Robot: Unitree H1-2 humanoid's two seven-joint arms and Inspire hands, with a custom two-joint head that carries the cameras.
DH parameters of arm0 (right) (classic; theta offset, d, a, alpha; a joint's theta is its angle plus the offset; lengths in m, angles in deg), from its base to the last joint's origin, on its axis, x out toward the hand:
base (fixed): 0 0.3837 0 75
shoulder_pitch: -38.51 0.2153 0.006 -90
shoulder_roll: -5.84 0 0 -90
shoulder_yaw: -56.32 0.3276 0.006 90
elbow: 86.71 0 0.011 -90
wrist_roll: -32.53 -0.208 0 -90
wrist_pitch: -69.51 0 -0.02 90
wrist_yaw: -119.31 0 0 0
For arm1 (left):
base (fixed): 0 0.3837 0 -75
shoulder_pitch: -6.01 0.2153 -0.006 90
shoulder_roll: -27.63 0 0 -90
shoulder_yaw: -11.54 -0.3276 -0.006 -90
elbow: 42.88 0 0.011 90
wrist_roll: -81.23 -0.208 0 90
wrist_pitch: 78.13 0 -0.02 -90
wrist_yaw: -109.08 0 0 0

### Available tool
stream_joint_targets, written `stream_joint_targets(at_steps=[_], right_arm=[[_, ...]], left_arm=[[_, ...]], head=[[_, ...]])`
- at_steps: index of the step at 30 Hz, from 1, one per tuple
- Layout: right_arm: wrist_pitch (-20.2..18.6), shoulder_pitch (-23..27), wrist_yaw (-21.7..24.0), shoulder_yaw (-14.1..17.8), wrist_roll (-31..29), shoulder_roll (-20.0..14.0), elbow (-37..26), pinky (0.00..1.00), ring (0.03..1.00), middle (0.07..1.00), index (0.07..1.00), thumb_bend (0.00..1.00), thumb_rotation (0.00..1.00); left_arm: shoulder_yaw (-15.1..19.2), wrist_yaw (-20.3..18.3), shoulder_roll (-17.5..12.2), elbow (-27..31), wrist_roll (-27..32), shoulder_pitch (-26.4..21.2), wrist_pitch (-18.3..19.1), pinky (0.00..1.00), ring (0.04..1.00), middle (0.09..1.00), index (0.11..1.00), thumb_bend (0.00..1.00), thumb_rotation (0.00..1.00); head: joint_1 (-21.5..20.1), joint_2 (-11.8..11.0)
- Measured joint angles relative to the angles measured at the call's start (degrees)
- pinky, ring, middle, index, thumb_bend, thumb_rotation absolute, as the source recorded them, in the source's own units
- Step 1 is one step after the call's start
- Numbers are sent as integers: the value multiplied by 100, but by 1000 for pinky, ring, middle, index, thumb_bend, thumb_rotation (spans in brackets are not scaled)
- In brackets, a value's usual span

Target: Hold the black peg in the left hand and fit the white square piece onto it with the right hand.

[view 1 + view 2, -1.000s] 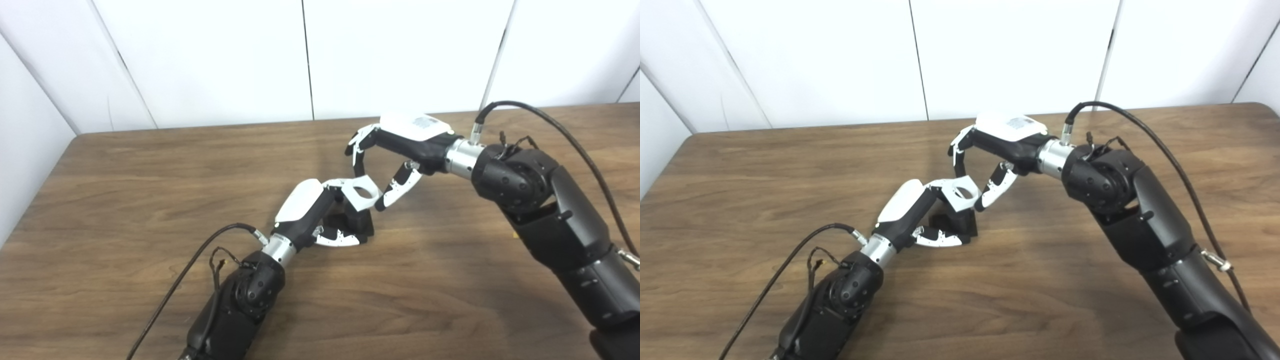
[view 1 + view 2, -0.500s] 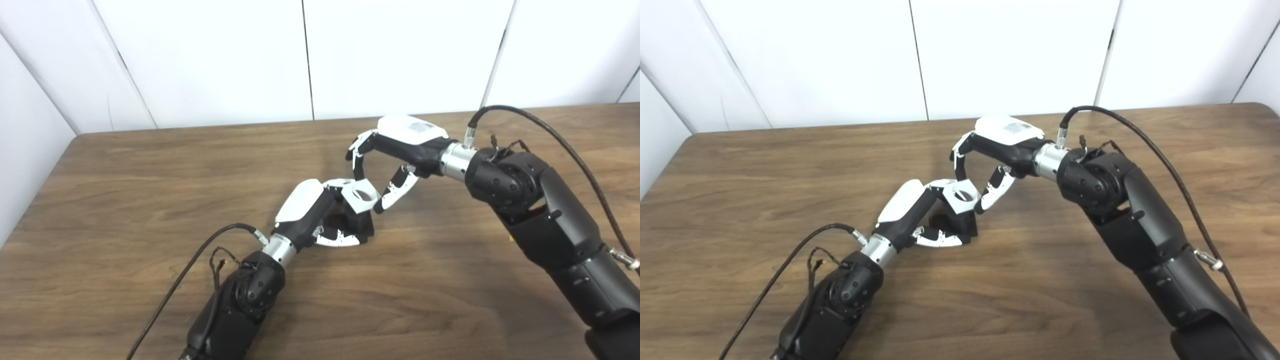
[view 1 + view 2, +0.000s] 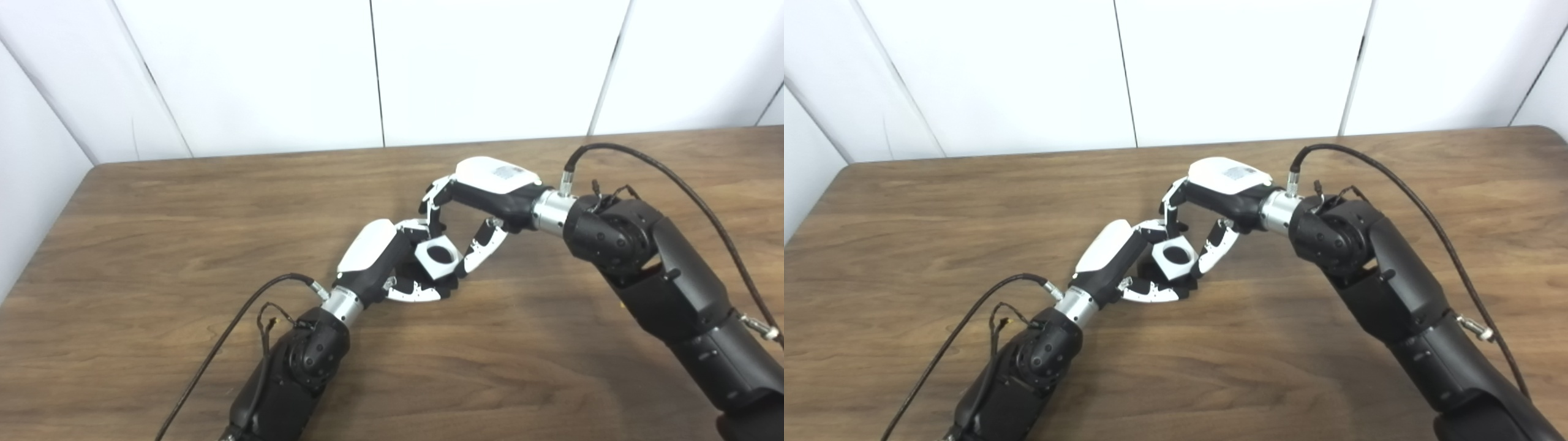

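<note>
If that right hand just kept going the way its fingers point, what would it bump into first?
Probably the white square piece it already grips, then the black peg in the left hand beneath; depth is unclear.

White square piece [image 3: 437, 256] sits on the black peg [image 3: 451, 280], hole filled dark.

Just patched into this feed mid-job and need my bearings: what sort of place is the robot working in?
Probably a lab or test bench rather than a home or factory line: a bare wooden table against plain white wall panels, with only the black peg and white square piece between the left hand and right hand.
</note>
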Motion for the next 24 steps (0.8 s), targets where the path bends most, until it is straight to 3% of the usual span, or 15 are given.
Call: stream_joint_targets(at_steps=[14, 21, 22, 23, 24], right_arm=[[19, -37, -103, -96, 10, 0, 49, 918, 881, 781, 479, 523, 137], [76, -36, -155, -119, 4, 15, 172, 877, 861, 783, 488, 524, 143], [88, -35, -155, -125, 12, 10, 172, 872, 862, 794, 550, 596, 170], [101, -33, -155, -146, 51, -5, 171, 870, 871, 823, 691, 746, 229], [100, -29, -156, -160, 102, -12, 163, 873, 881, 851, 792, 833, 266]], left_arm=[[-4, 0, -4, 7, -6, 0, 1, 683, 844, 816, 488, 523, 69], [-4, -6, -5, 44, -7, 4, 60, 692, 846, 819, 488, 524, 70], [-4, -8, -6, 51, -7, 7, 65, 693, 847, 820, 488, 523, 70], [-5, -11, -6, 59, -7, 9, 76, 698, 849, 821, 488, 523, 70], [-10, -17, -6, 72, -7, 10, 104, 700, 850, 821, 488, 523, 70]], head=[[35, 44], [53, 79], [53, 79], [53, 97], [61, 97]])
